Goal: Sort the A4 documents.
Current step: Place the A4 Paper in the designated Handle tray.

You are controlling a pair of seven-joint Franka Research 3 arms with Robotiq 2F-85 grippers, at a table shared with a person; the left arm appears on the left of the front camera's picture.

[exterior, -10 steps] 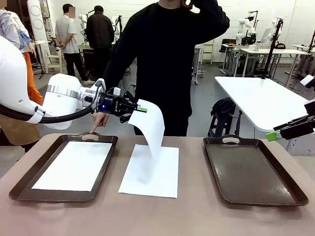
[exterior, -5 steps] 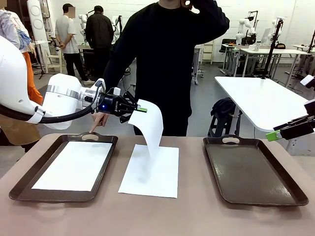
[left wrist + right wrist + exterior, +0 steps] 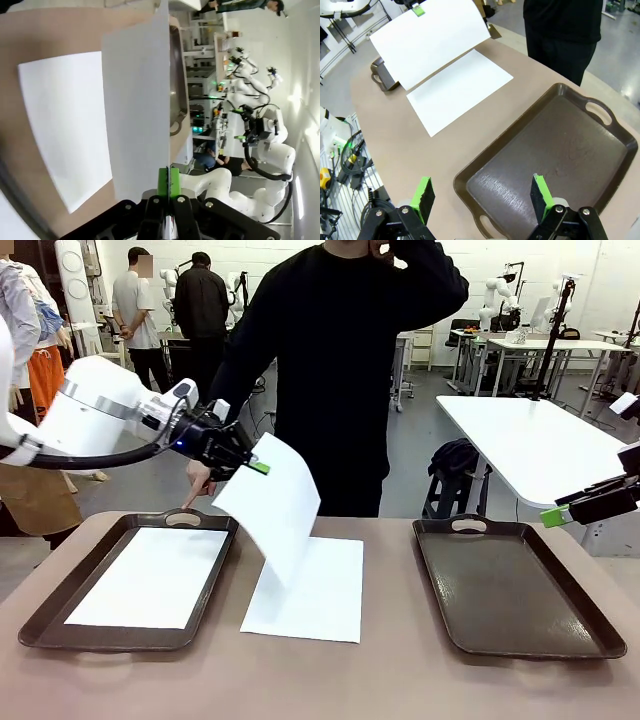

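My left gripper (image 3: 257,466) is shut on the top edge of a white A4 sheet (image 3: 272,507), which hangs in the air above the table's middle; the same sheet (image 3: 137,110) fills the left wrist view, pinched by green pads (image 3: 163,182). Below it a second sheet (image 3: 318,592) lies flat on the table. A third sheet (image 3: 150,577) rests in the left dark tray (image 3: 52,620). My right gripper (image 3: 481,195) stands open over the empty right tray (image 3: 555,145), and it juts in at the right edge (image 3: 556,514) of the front view.
A person in black stands at the far side, one finger (image 3: 190,502) pointing down at the left tray's handle. The right tray (image 3: 515,585) holds nothing. White tables and other people stand farther back.
My left gripper has swung left with the sheet, whose lower edge has lifted off the flat sheet and moved toward the left tray. The right arm is still.
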